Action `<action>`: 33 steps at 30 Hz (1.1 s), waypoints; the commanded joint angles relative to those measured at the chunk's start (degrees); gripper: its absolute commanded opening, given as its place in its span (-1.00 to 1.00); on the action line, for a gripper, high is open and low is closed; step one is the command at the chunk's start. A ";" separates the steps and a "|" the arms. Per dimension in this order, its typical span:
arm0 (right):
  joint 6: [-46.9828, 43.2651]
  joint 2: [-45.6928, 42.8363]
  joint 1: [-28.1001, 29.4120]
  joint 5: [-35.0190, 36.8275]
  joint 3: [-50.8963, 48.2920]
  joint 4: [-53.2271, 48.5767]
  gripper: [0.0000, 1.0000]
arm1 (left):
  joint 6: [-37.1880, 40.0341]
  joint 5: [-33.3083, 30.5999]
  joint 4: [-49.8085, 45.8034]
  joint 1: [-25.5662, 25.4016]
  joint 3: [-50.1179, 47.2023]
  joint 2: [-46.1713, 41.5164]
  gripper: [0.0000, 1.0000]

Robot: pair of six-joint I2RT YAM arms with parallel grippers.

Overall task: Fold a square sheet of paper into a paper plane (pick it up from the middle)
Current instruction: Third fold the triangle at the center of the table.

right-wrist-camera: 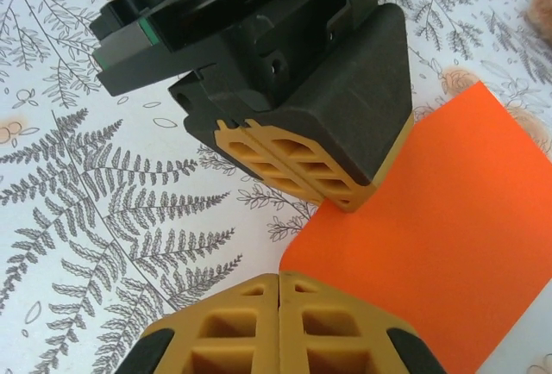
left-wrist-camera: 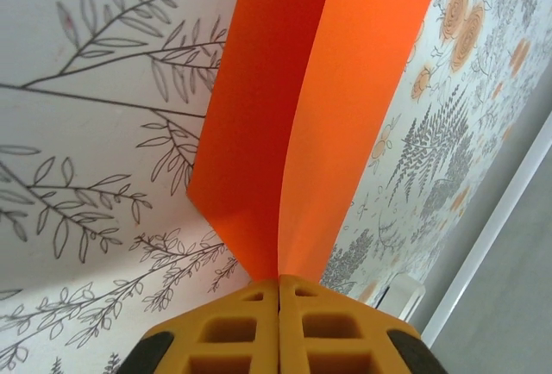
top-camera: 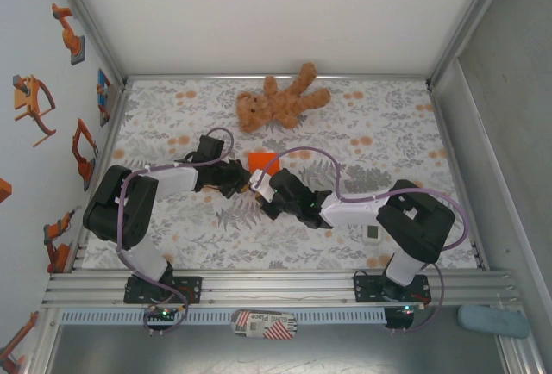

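Observation:
The square sheet of paper (top-camera: 263, 164) is bright orange and sits mid-table between the two arms. In the left wrist view the paper (left-wrist-camera: 302, 107) is creased into two leaves that rise from the tips of my left gripper (left-wrist-camera: 279, 281), which is shut on the fold. In the right wrist view a near corner of the paper (right-wrist-camera: 448, 210) runs into the closed tips of my right gripper (right-wrist-camera: 279, 277). The left gripper (right-wrist-camera: 349, 197) pinches the sheet just beyond it. In the top view the left gripper (top-camera: 244, 181) and right gripper (top-camera: 259, 189) meet at the paper's near edge.
A brown teddy bear (top-camera: 280, 102) lies at the back of the floral tablecloth (top-camera: 172, 133). A small white gadget (top-camera: 372, 233) rests near the right arm's base, and the gadget (left-wrist-camera: 403, 292) also shows beside the left fingers. Walls enclose the table on the left, back and right.

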 commanded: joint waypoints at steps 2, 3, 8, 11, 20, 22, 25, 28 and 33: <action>1.53 -0.19 0.22 -1.36 1.30 -1.69 -1.00 | 1.41 -2.12 -5.35 1.03 1.04 -4.25 -0.66; 2.24 -0.40 0.15 -1.35 1.37 -1.97 -1.00 | 2.16 -3.15 -6.82 1.49 1.24 -5.26 -0.59; 6.76 -1.20 0.14 -2.26 2.52 -5.42 -1.00 | 6.98 -9.04 -14.29 3.67 2.85 -10.73 -0.34; 10.40 -1.79 0.13 -5.09 2.49 -5.67 -1.00 | 9.24 -9.73 -14.92 3.60 4.23 -12.60 -0.29; 18.78 -1.15 0.12 -9.34 1.68 -3.49 -1.00 | 11.26 -7.05 -11.62 -0.04 10.28 -3.05 -0.40; 19.78 -1.00 0.14 -9.91 1.26 -2.44 -1.00 | 11.75 -7.32 -12.36 -1.00 12.43 -0.05 -0.46; 20.79 -0.57 0.05 -10.10 1.04 -1.73 -1.00 | 12.58 -8.13 -13.75 -1.74 14.93 4.67 -0.56; 21.36 -0.19 0.01 -10.05 0.95 -1.57 -1.00 | 13.37 -8.50 -14.92 -1.95 17.17 8.24 -0.63; 22.29 0.00 -0.52 -9.65 0.71 -1.22 -1.00 | 15.16 -9.64 -17.56 -2.60 19.93 12.23 -0.71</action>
